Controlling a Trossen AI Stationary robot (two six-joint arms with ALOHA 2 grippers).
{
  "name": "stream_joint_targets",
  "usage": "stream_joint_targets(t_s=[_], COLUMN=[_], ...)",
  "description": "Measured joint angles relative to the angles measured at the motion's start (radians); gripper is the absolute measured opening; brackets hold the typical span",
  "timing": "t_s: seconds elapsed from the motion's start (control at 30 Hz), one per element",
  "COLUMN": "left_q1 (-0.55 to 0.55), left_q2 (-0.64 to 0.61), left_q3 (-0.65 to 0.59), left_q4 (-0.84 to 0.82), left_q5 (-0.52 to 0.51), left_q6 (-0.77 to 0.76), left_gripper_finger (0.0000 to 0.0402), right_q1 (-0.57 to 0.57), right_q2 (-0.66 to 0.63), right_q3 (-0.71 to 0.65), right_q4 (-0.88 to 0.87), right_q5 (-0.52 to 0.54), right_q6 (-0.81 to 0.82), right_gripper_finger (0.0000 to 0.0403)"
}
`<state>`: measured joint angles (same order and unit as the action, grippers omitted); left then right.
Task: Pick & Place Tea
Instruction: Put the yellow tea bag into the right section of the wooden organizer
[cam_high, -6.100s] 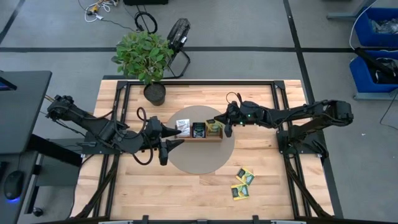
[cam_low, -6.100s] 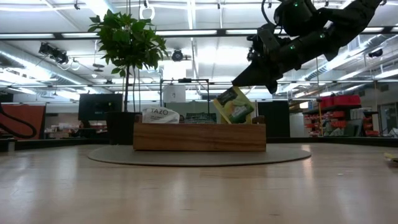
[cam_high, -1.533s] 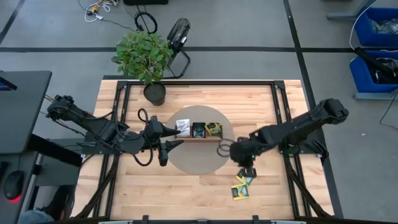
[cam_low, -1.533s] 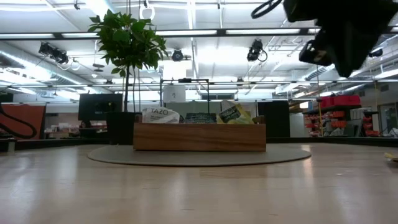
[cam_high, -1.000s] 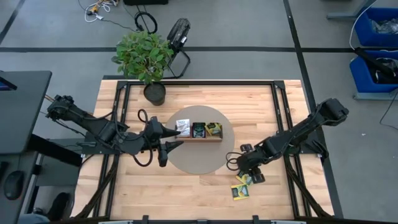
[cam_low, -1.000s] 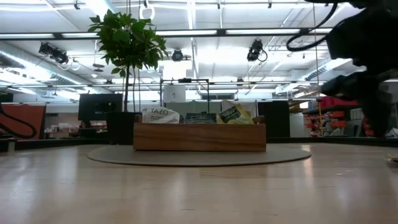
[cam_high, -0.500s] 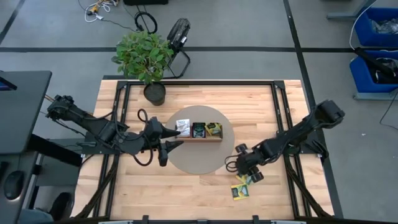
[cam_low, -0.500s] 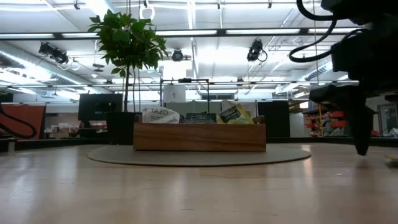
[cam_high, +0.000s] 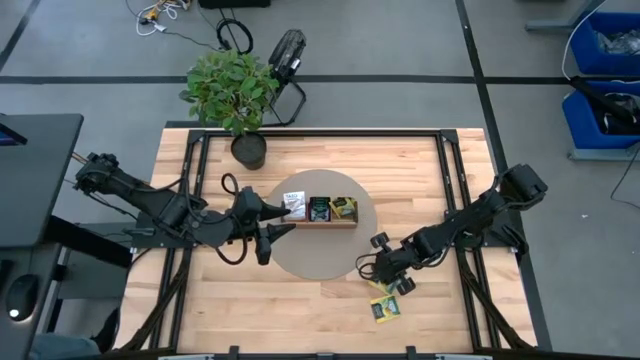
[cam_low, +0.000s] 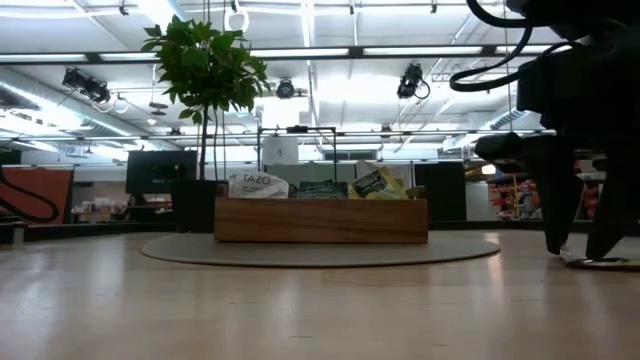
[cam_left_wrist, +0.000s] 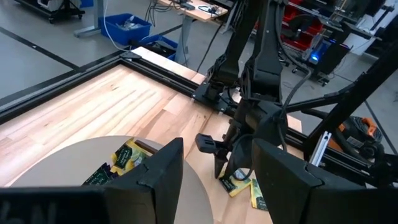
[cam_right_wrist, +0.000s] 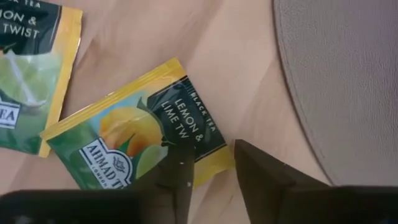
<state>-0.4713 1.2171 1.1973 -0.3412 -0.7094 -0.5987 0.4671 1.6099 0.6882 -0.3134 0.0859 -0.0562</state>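
High view looks straight down on the pale wooden table (cam_high: 300, 300). Low view looks level across it, sharing the long brown wooden tray (cam_low: 320, 220) near the table's middle.

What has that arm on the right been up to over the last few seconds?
It left the long brown wooden tray, where it dropped a yellow-green packet, swung toward the table's near edge and came down on the loose yellow-green tea packets. The right gripper has its jaws narrowing beside one packet's edge. The left gripper and tray stayed put.
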Motion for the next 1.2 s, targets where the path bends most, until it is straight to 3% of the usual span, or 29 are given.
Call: stream_joint_targets(t_s=[0.37, 0.53, 0.8, 1.2], left_q1=[0.004, 0.004, 0.004, 0.003], left_q2=[0.000, 0.000, 0.000, 0.000], left_q3=[0.000, 0.000, 0.000, 0.000], left_q4=[0.000, 0.000, -0.001, -0.001], left_q5=[-0.003, -0.004, -0.003, -0.003], left_q6=[0.001, 0.007, 0.008, 0.017], left_gripper_finger=[0.0197, 0.0197, 0.0197, 0.0197], right_q1=[0.000, -0.003, -0.008, -0.154], right_q2=[0.011, 0.015, -0.051, -0.139], right_q3=[0.014, 0.094, 0.262, 0.447], right_q4=[-0.013, -0.138, -0.393, -0.466], right_q5=[0.010, 0.014, 0.138, 0.274], right_q6=[0.022, 0.021, 0.035, 0.074], right_gripper_finger=[0.0008, 0.0004, 0.0001, 0.0000])
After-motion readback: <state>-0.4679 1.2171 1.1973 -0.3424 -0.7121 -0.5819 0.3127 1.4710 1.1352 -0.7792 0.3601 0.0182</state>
